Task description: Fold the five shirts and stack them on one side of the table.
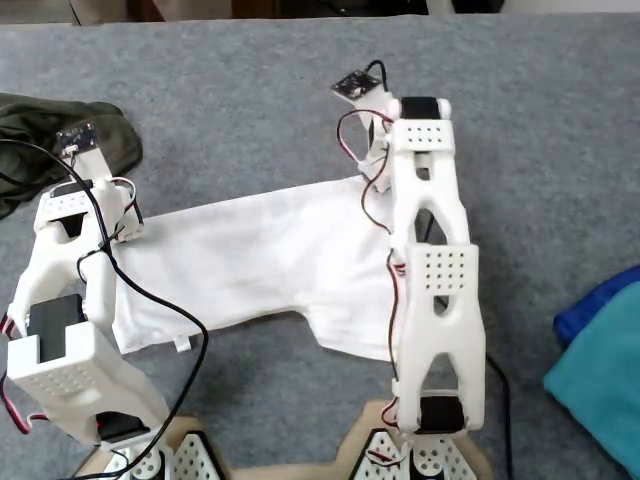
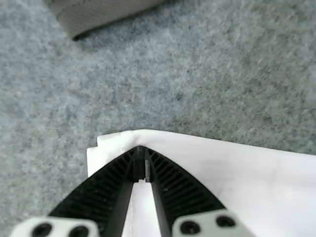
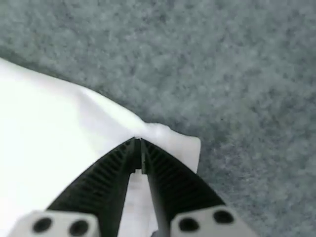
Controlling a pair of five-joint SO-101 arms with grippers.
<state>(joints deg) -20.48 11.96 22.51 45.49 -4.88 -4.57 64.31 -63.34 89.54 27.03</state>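
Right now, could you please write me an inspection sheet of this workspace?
Surface: grey felt table.
Job's things: white shirt spread in the middle; dark green shirt at the far left; blue shirt and teal shirt at the right edge.
Clutter: nothing seen.
Grippers: left gripper, jaws shut on a white shirt corner; right gripper, jaws shut on another corner.
Cables: black cable lies across the white shirt's left end; wires run along the right arm.
Surroundings: wooden board under the arm bases.
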